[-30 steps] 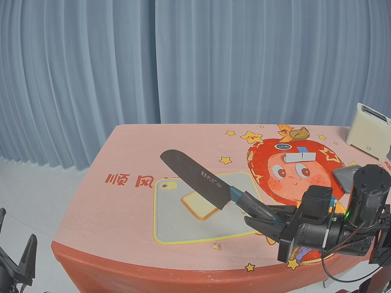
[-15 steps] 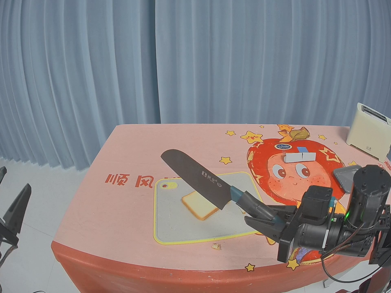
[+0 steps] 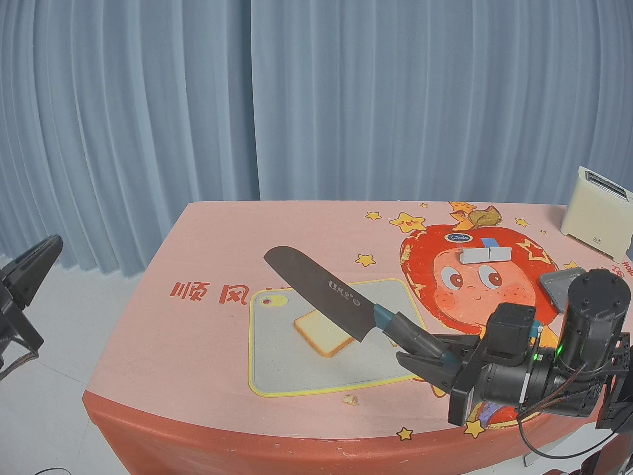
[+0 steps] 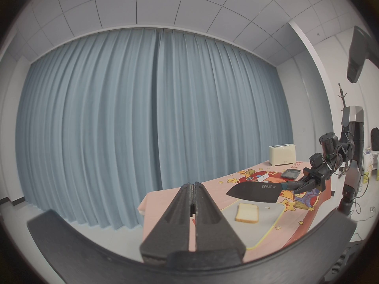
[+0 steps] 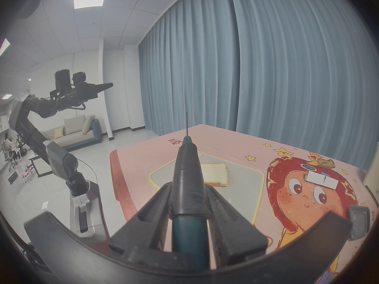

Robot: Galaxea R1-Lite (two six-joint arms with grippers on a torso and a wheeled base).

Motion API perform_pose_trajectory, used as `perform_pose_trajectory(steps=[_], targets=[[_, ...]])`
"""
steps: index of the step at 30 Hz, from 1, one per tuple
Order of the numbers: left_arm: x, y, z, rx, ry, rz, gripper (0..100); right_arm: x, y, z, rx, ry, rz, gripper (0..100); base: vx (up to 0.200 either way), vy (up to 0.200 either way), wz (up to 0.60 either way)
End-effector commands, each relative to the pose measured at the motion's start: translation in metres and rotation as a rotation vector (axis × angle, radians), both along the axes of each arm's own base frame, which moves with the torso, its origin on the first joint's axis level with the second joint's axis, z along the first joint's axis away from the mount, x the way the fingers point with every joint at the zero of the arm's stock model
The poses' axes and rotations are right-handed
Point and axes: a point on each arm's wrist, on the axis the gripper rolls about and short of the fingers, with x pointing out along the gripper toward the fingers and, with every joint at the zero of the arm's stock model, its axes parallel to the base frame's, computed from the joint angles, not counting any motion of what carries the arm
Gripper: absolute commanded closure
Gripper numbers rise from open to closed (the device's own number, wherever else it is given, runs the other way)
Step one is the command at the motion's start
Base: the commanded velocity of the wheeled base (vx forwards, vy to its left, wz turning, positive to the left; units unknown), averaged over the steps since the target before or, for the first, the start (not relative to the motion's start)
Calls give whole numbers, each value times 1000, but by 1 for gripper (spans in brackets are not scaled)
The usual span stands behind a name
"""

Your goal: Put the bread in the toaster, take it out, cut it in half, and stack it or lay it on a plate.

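Bread (image 3: pixel 323 333) is left uncut under the knife (image 3: pixel 316 288) pinched by the right pincer (image 3: pixel 415 344), while the left pincer (image 4: pixel 193 192), pressed together, has been raised left of the worktop (image 3: pixel 198 357).

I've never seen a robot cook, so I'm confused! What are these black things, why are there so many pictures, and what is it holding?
It is a robot with two arms, each ending in a two-fingered hand. The picture looking down at the pink table comes from a camera on its head. The other two come from cameras on its wrists, so each hand looks close up. The right hand is closed on the handle of a dark knife, held over a slice of bread that lies whole on a cutting board. The left hand is closed, holds nothing and is off to the table's side. A cream toaster stands on the table's right side.
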Motion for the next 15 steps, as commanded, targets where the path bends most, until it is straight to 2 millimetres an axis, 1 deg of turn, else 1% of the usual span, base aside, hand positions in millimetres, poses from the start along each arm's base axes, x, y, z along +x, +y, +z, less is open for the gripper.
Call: perform_pose_trajectory(steps=[1, 2, 3, 5, 7, 10, 11, 13, 15], targets=[[38, -10, 9, 21, 57, -62, 100, 2, 0, -4, -19, 6, -27, 100, 0, 0, 0], [39, -10, 10, 23, 58, -71, 100, 2, 1, -4, -23, 7, -28, 100, 0, 0, 0], [48, -18, 13, 30, 66, -131, 100, 3, 1, -7, -36, 10, -43, 100, 0, 0, 0], [57, -28, 12, 41, 84, -188, 100, 4, 1, -9, -47, 14, -54, 100, 0, 0, 0], [65, -39, 5, 78, 115, -246, 100, 4, 1, -10, -51, 16, -57, 100, 0, 0, 0], [75, -48, -5, 118, 154, -284, 100, 4, 1, -11, -55, 16, -67, 100, 0, 0, 0], [82, -54, -9, 129, 172, -309, 100, 4, 1, -11, -55, 16, -69, 100, 0, 0, 0], [91, -65, -9, 131, 168, -367, 100, 4, 1, -11, -55, 15, -70, 100, 0, 0, 0], [102, -72, -10, 123, 164, -382, 100, 3, 0, -11, -56, 15, -70, 100, 0, 0, 0]])
